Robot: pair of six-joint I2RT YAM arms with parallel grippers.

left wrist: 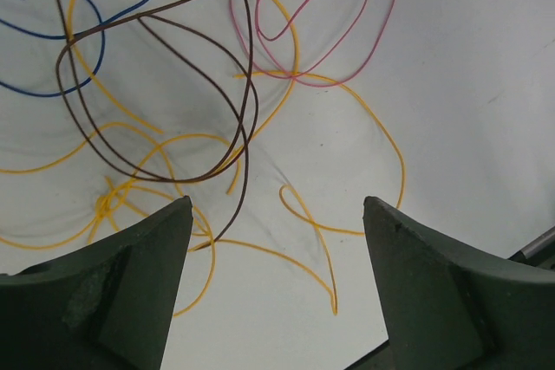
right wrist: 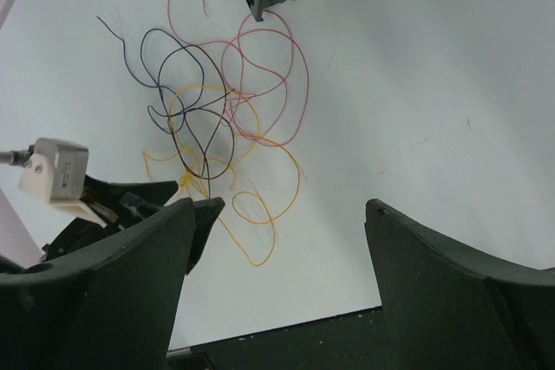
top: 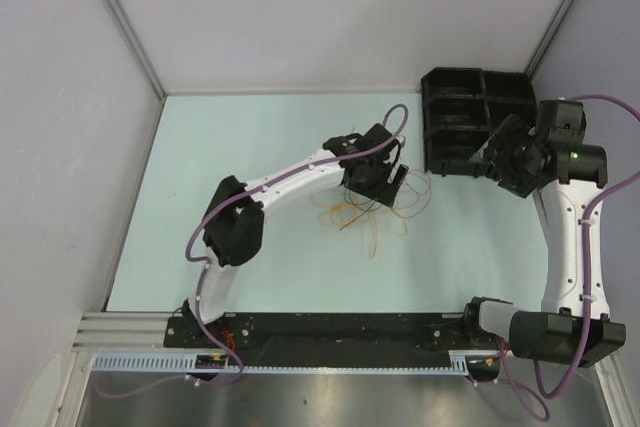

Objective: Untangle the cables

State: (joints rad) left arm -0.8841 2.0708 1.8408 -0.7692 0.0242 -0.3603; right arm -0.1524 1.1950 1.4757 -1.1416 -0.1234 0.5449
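Your left gripper [top: 388, 185] hangs right over the tangle of thin curly cables [top: 368, 215], which lies loose on the pale green table [top: 250, 147] near its middle; its jaws stand wide and hold nothing. In the left wrist view the nearest strand is a yellow-orange wire [left wrist: 325, 240]; it runs between the fingertips, roughly from far to near, and a dark brown wire [left wrist: 247, 84] crosses it close to the left finger. Your right gripper [right wrist: 282, 210] is also wide and empty; it stays well apart from the tangle, beside the black plastic compartment box [top: 470, 117], so I judge the left arm the nearer one for the first pick. From above, the left gripper covers part of the tangle; a dark blue wire [left wrist: 87, 49] is cut off by the picture edge; whether the small yellow bunch [left wrist: 108, 201] is a true knot, you cannot tell.
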